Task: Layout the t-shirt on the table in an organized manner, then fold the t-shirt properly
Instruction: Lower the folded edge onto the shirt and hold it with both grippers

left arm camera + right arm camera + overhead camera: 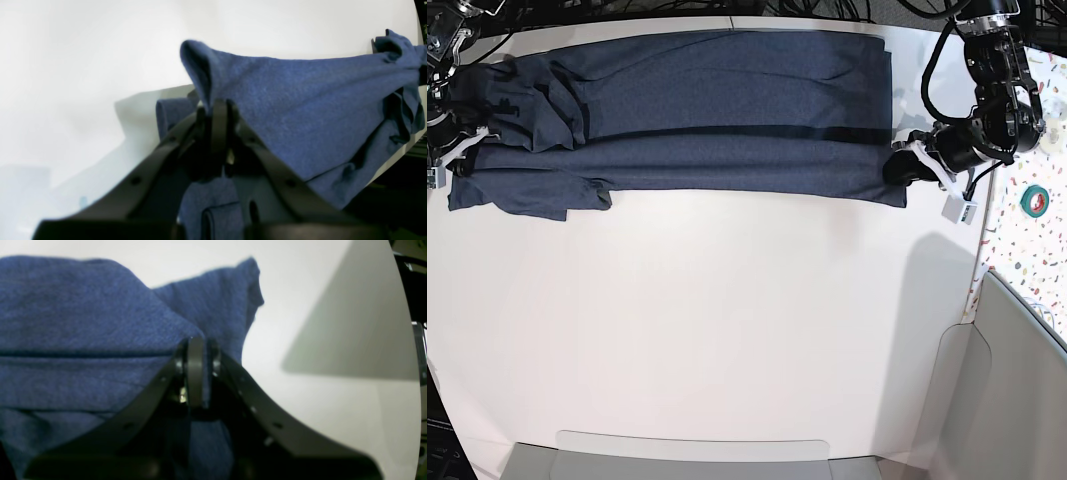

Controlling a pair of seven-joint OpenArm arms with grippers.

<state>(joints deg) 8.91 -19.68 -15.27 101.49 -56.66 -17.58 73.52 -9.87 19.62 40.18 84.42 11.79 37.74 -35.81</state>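
Note:
The dark navy t-shirt (727,110) lies stretched in a long folded band across the far side of the white table (727,320). My left gripper (897,166) is at the shirt's right end, shut on its edge. In the left wrist view the fabric (300,110) rises from the closed gripper (218,106). My right gripper (462,150) is at the bunched left end. The right wrist view shows this gripper (195,343) shut on the t-shirt (83,323). No lettering shows.
A speckled white strip (1027,260) runs along the table's right side with a green tape roll (1033,199) on it. A grey panel (1017,400) stands at the lower right, and another grey panel (692,455) lies along the near edge. Cables hang behind the table.

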